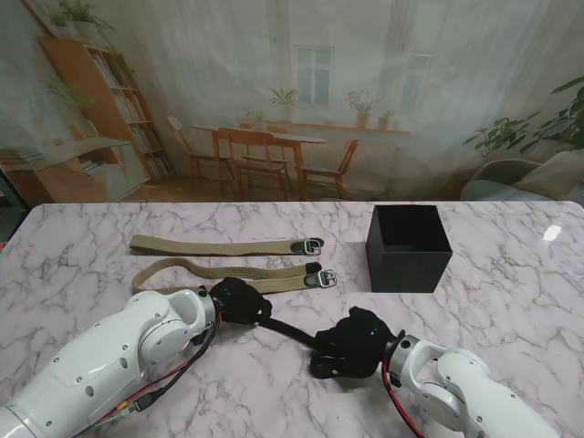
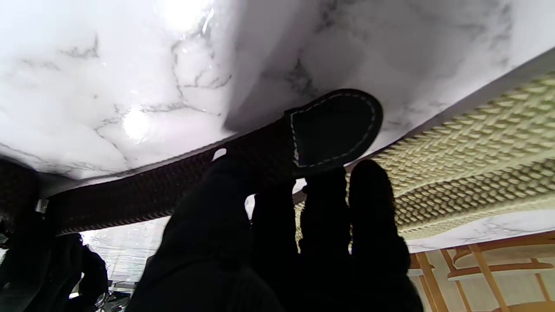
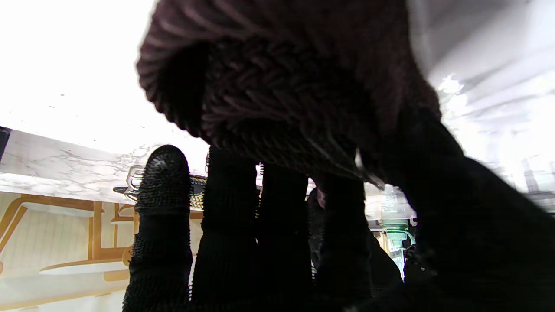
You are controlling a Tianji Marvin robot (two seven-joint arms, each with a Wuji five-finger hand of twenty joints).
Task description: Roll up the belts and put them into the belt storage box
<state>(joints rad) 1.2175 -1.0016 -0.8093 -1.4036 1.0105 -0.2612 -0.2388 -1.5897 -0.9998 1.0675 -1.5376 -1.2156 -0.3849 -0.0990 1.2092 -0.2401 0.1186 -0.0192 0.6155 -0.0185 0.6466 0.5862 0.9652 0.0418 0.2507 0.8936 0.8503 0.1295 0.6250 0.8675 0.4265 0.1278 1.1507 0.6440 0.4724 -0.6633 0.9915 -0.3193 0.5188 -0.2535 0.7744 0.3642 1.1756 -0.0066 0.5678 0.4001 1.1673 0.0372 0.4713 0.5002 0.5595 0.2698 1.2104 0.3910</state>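
A dark brown woven belt (image 1: 290, 333) stretches across the marble between my two hands. My left hand (image 1: 240, 301) presses on its leather tip (image 2: 334, 130), fingers closing over the strap. My right hand (image 1: 354, 344) is part open around the rolled end of that belt (image 3: 277, 86), a thick coil under its fingers. Two khaki belts lie flat farther from me: one (image 1: 224, 245) at the back, the other (image 1: 233, 274) just beyond my left hand, also seen as khaki weave (image 2: 468, 156). The black storage box (image 1: 408, 246) stands open to the right of their buckles.
The marble table (image 1: 511, 310) runs wide to the right of the box and toward me. A printed room backdrop closes off the far edge. Red and black cables hang along my left forearm (image 1: 164, 379).
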